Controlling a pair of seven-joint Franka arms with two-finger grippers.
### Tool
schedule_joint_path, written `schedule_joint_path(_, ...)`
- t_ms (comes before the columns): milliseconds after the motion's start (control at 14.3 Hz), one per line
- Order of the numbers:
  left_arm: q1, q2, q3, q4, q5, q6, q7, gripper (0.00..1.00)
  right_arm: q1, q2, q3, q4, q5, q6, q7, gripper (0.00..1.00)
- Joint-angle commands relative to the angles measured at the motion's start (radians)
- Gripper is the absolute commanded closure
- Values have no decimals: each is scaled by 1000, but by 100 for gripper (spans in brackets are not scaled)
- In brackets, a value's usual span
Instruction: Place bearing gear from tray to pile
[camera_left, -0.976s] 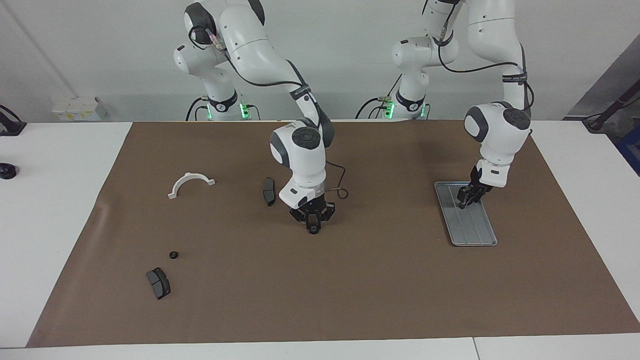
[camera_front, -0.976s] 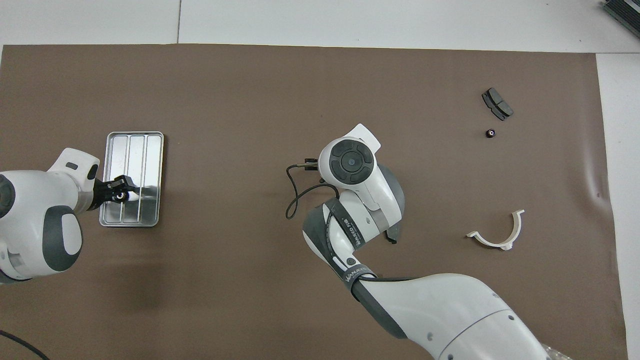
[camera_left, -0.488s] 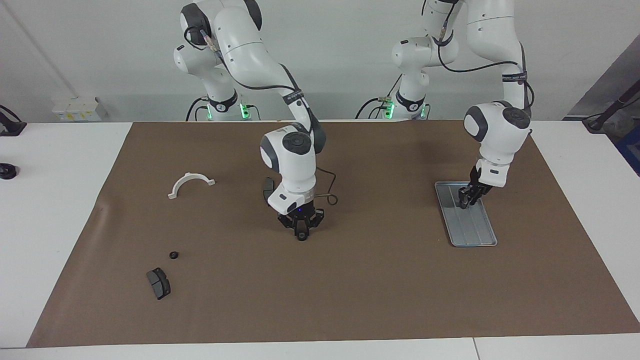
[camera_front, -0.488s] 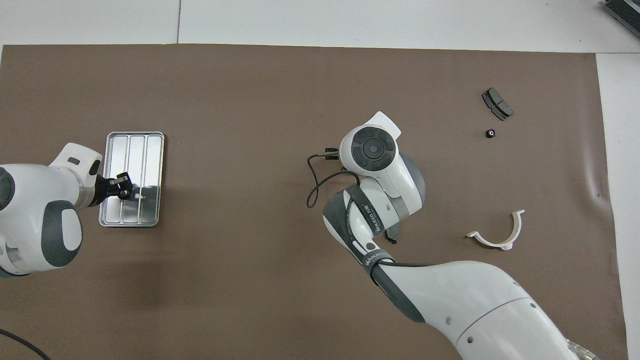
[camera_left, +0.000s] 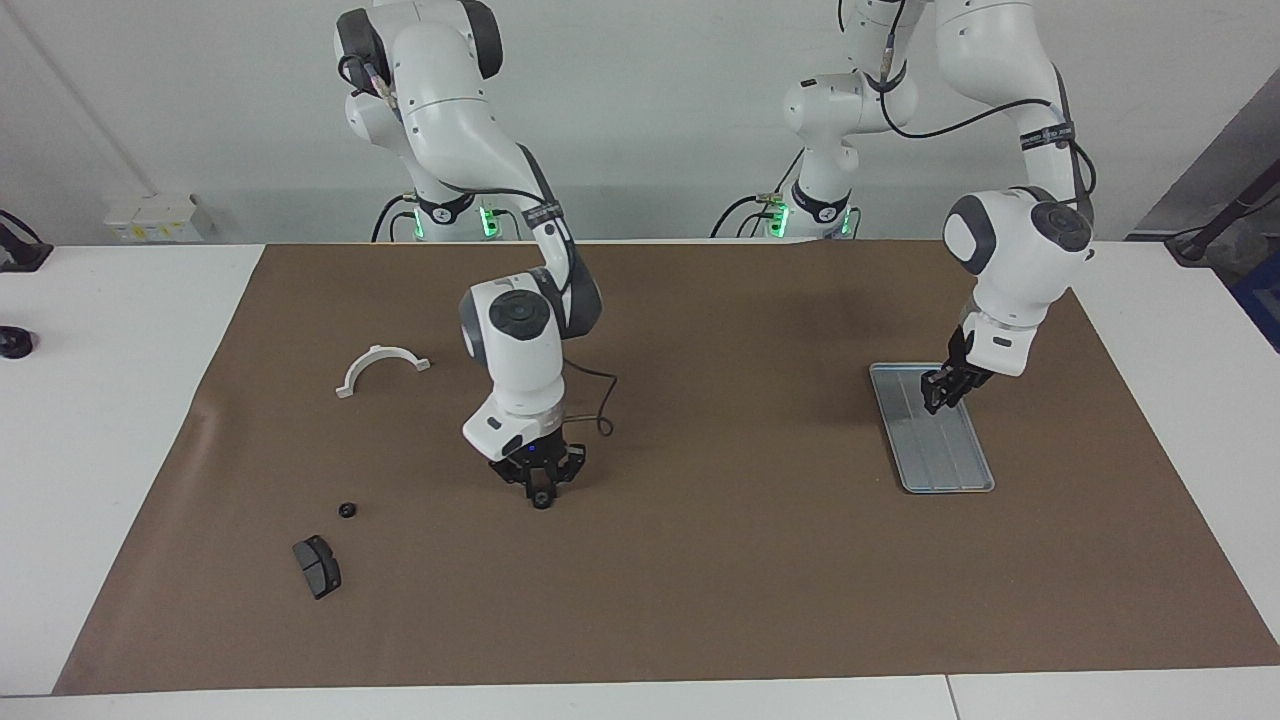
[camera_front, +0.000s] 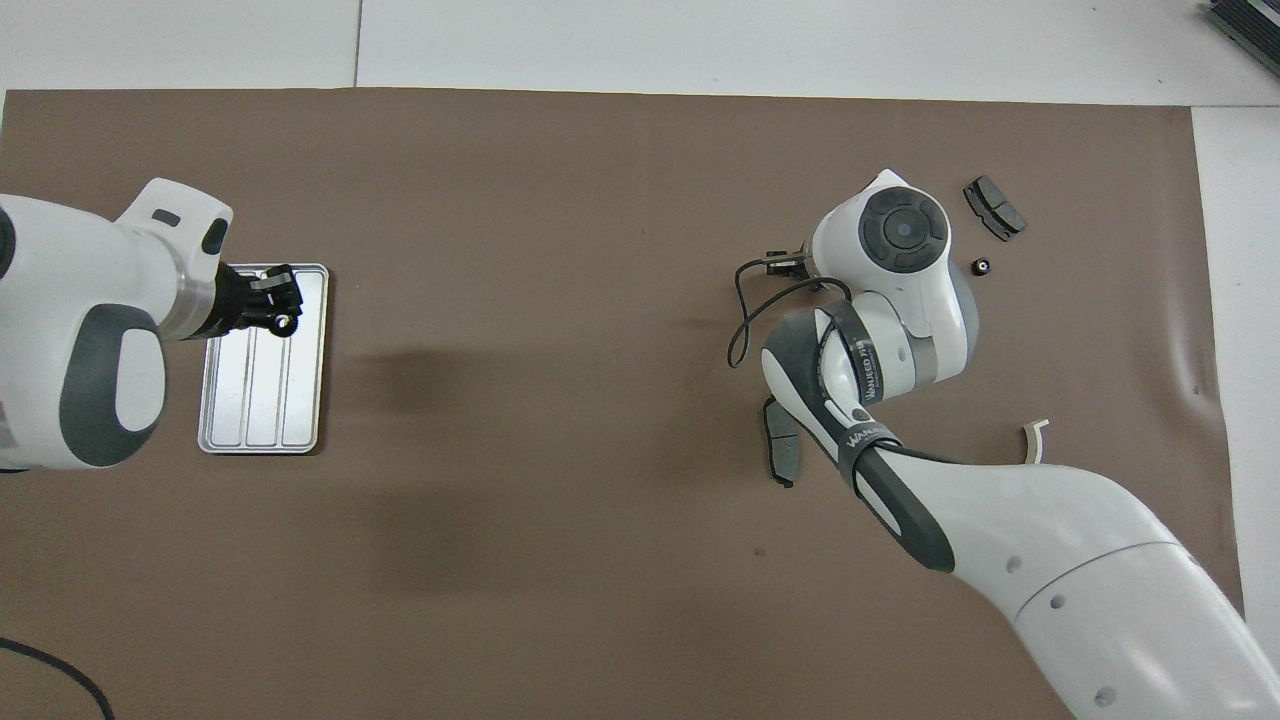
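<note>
Right end effector (camera_left: 541, 496): hangs low over the brown mat (camera_left: 700, 560), its fingers clamped on a small black bearing gear (camera_left: 541, 499) at their tips; in the overhead view it is hidden under the arm's own wrist.
Left end effector (camera_left: 938, 394): over the end of the tray nearer the robots; from these views I cannot tell how its fingers stand or whether they carry anything.
Tray (camera_left: 945, 455): silver-grey, grooved lengthwise, flat on the mat toward the left arm's end of the counter (camera_left: 100, 400); the grooves that show hold no gear (camera_front: 262, 400).
Pile (camera_left: 347, 510): only 1 small black gear (camera_front: 981, 265) lies here, on the mat toward the right arm's end of the counter, well apart from the tray.
Carried gear versus pile: the right arm's carried gear is low over bare mat, between the tray and the lying gear, much closer to the lying gear.
Brake pads: 1 dark grey pad (camera_left: 317, 566) lies just beside the lying gear, farther from the robots than it (camera_front: 994, 207); a 2nd pad (camera_front: 781, 455) shows only in the overhead view, partly under the right arm.
White half-ring (camera_left: 381, 368): a curved clamp piece on the mat, nearer the robots than the lying gear; in the overhead view only its tip (camera_front: 1034, 440) shows past the arm.
</note>
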Motion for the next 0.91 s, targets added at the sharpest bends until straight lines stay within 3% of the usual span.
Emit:
schedule_joint_path(0,-161,28,13,29,-9,52,-182,100,-77,8,16,7,-13,12,-75,77)
schedule_joint_path(279,-346,74,13,35,-19,213,-335,100,-177,11,19,7,-2,23,-207,77)
schedule_joint_path(558,-497,313,16,234,-20,284,-510,100,-180,12,19,7,1,38,-224,76)
schedule_joint_path(627,-506,347,16,255,-20,304,-521,100,-180,12,19,7,3,36,-224,69)
schedule_joint_path(836,-508,382,13,246,-20,375,-521,100,-177,12,19,9,4,36,-216,16)
